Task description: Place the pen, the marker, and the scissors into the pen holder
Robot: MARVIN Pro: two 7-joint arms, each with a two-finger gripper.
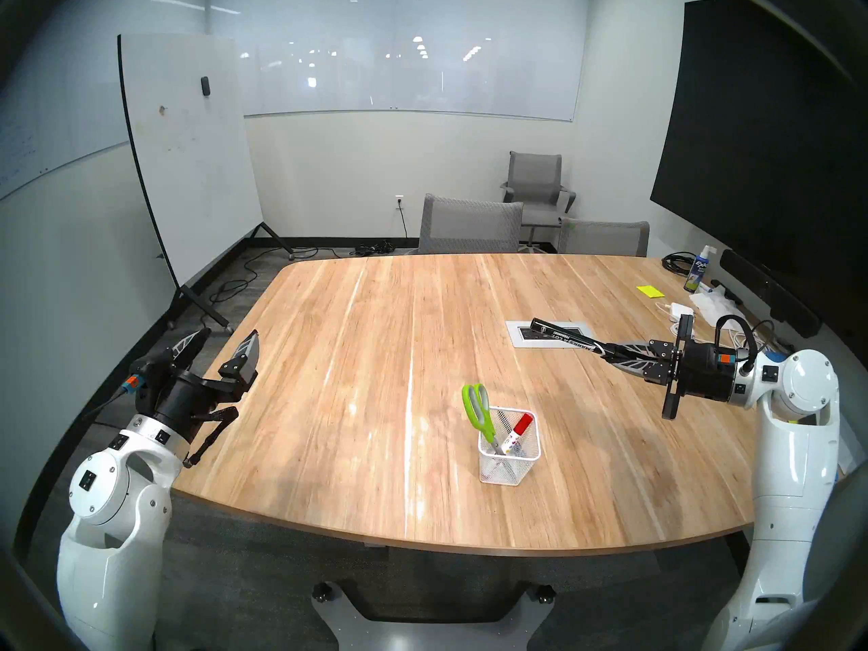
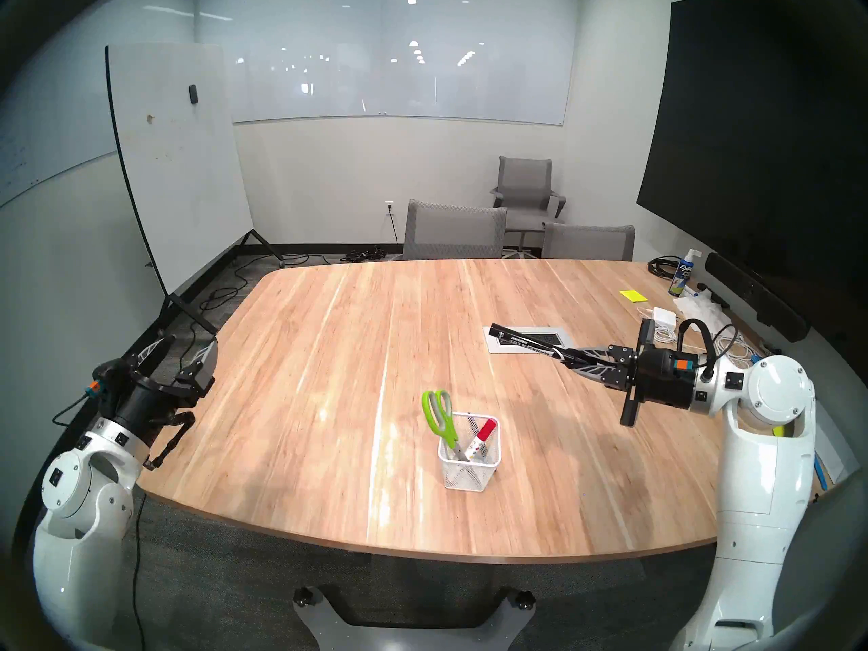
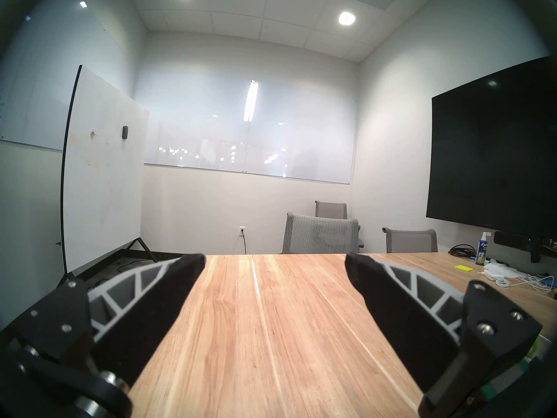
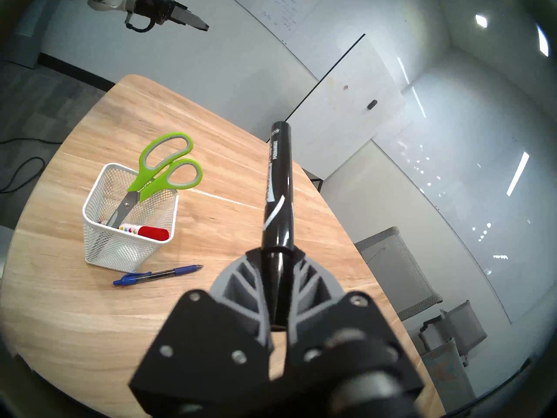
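Observation:
The white mesh pen holder (image 1: 509,452) (image 4: 126,251) stands on the table's near middle. In it, blades down, are the green-handled scissors (image 1: 476,410) (image 4: 164,170) and a red-capped marker (image 1: 520,427) (image 4: 150,232). My right gripper (image 1: 603,349) (image 4: 275,253) hovers over the table's right side, shut on a thick black marker (image 1: 561,336) (image 4: 278,185) that sticks out past its fingertips. The blue pen (image 4: 156,275) lies flat on the table beside the holder; I see it only in the right wrist view. My left gripper (image 1: 220,349) (image 3: 274,263) is open and empty at the table's left edge.
A grey outlet plate (image 1: 526,342) is set into the table under the black marker. A spray bottle (image 1: 696,272), yellow notes (image 1: 649,290), a white charger (image 1: 681,309) and cables crowd the far right. Grey chairs (image 1: 469,227) line the far edge, and a whiteboard (image 1: 188,166) stands left.

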